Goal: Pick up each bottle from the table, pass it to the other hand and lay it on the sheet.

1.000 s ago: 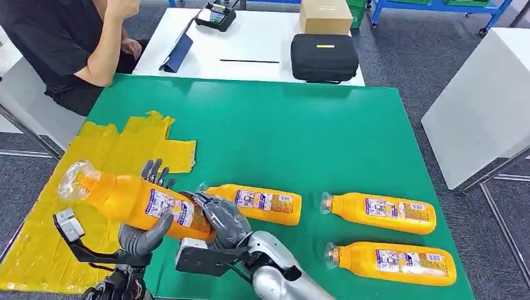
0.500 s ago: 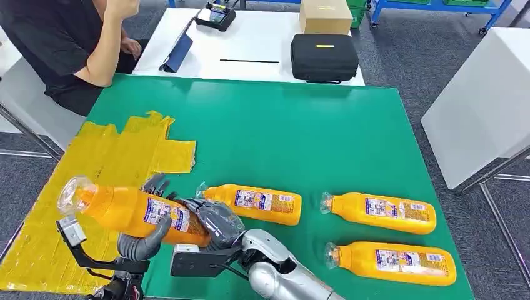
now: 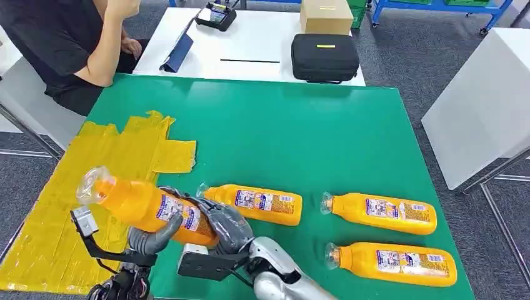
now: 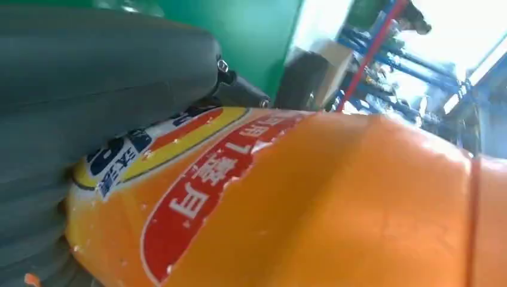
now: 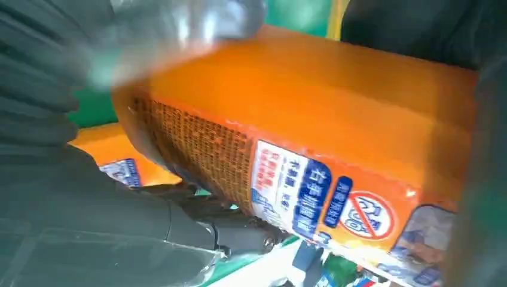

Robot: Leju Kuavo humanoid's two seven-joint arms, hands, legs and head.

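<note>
An orange bottle (image 3: 140, 203) with a clear cap hangs tilted over the table's front left, its cap end above the yellow sheet (image 3: 112, 150). My left hand (image 3: 153, 234) wraps its middle from below. My right hand (image 3: 225, 225) grips its base end. In the left wrist view the bottle's label (image 4: 239, 179) lies against the grey thumb (image 4: 89, 78). The right wrist view has the bottle's base (image 5: 335, 137) above the dark fingers (image 5: 89, 197). Three more orange bottles lie on the green table (image 3: 281, 131): one at the middle (image 3: 259, 203), two at the right (image 3: 381, 212) (image 3: 394, 264).
A person in a dark shirt (image 3: 56, 37) sits at the table's far left corner. Behind the green table stands a white table with a black case (image 3: 325, 57), a cardboard box (image 3: 325, 15) and a tablet (image 3: 178, 53). A white cabinet (image 3: 487, 94) stands at the right.
The held bottle has shifted a little to the right with both hands. My left hand's fingers, earlier showing above the bottle, are now wrapped lower around it.
</note>
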